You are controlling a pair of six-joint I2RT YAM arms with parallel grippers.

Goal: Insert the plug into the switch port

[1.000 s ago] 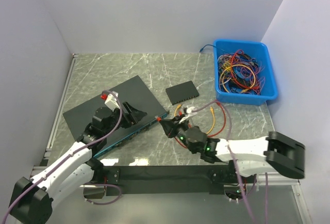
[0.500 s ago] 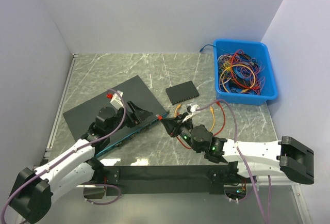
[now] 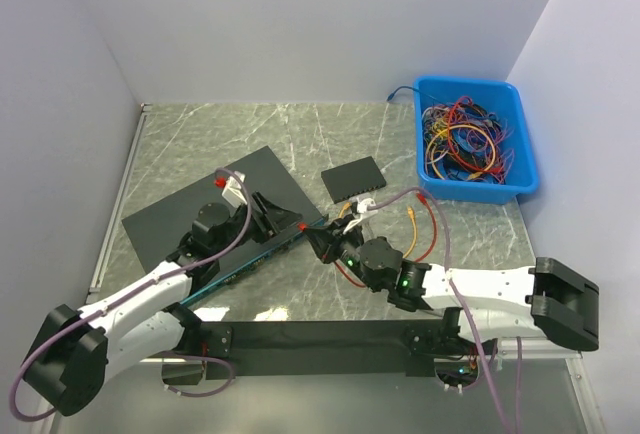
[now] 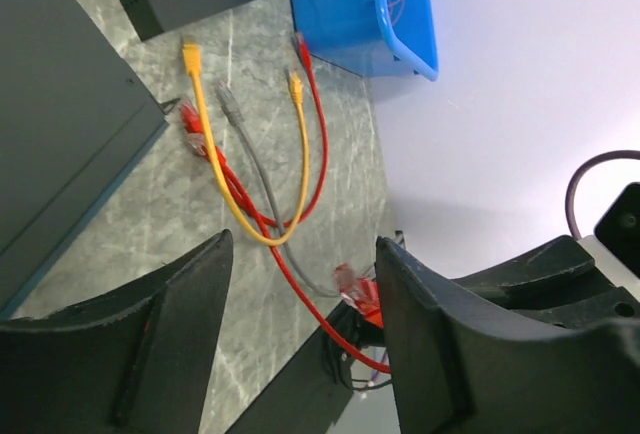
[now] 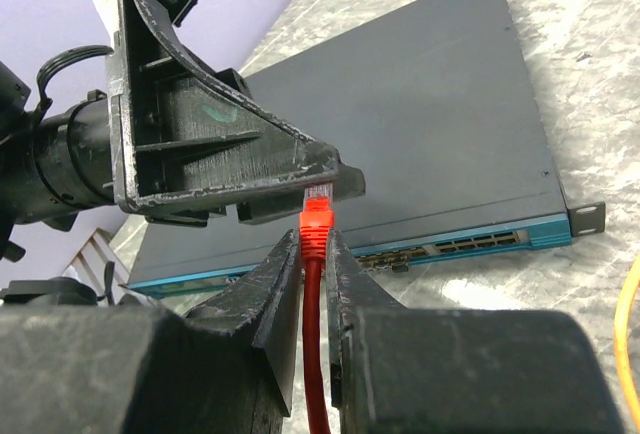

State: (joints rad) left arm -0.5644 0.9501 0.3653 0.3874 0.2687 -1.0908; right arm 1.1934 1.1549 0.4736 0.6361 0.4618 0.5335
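Observation:
The large black switch [image 3: 255, 174] with a teal port face lies slantwise at the left; its ports [image 5: 470, 245] show in the right wrist view. My right gripper [image 3: 318, 241] is shut on the red plug [image 5: 317, 216] of a red cable, the clear tip sticking out past the fingertips, close in front of the switch's right end. My left gripper [image 3: 282, 216] is open over that same end of the switch, its jaws wide apart. It looms right behind the plug in the right wrist view [image 5: 200, 154]. The plug also shows between the left fingers [image 4: 352, 289].
A small black switch [image 3: 353, 178] lies behind the grippers. Loose yellow, grey and red patch cables [image 3: 425, 224] trail on the marble to the right. A blue bin [image 3: 470, 82] full of cables stands at the back right. White walls close in the sides.
My left gripper has moved right along the switch toward its right end. My right gripper has risen slightly with the red plug, so the two now almost meet.

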